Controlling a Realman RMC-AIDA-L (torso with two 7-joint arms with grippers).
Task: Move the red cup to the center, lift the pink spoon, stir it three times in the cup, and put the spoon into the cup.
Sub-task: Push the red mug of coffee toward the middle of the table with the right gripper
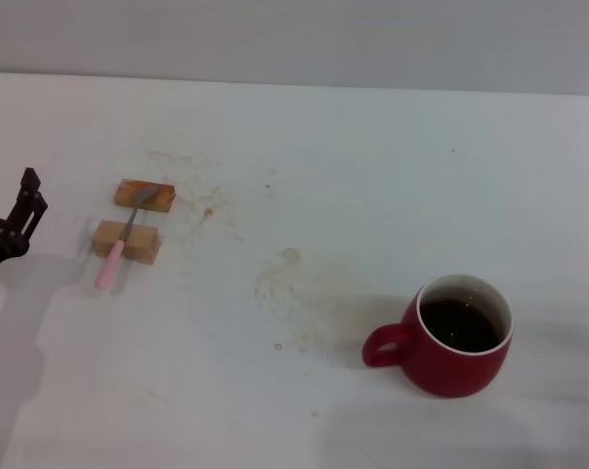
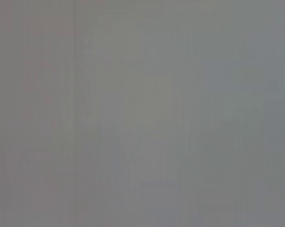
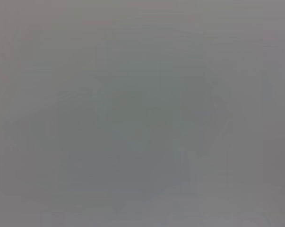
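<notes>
The red cup [image 1: 463, 337] is the thing closest to the robot. It stands upright on the white tabletop [image 1: 304, 176], toward the right side. It is shiny red outside and white inside, and it has dark drink in it. Its loop handle points to the left. No hand is near it or touching it.

A bit farther back, in the middle of the tabletop, there are some pale brown stains [image 1: 289, 283].

At the far left edge of the head view is the left hand [image 1: 21, 217]. It is dark and hangs just above the tabletop, with a soft shadow under it. It holds nothing. Its fingers are apart.

The pink spoon [image 1: 124, 237] lies a little to the right of the left hand, near it but not touching it. The spoon is well apart from the cup, on the other side of the tabletop. It rests across two wooden blocks. The closer wooden block [image 1: 128, 241] holds up the pink handle, and the handle's end sticks out toward the robot. The farther wooden block [image 1: 146, 195] holds up the grey metal bowl of the spoon.

The right hand is not in the head view. Both wrist views show only plain grey, with nothing to make out.
</notes>
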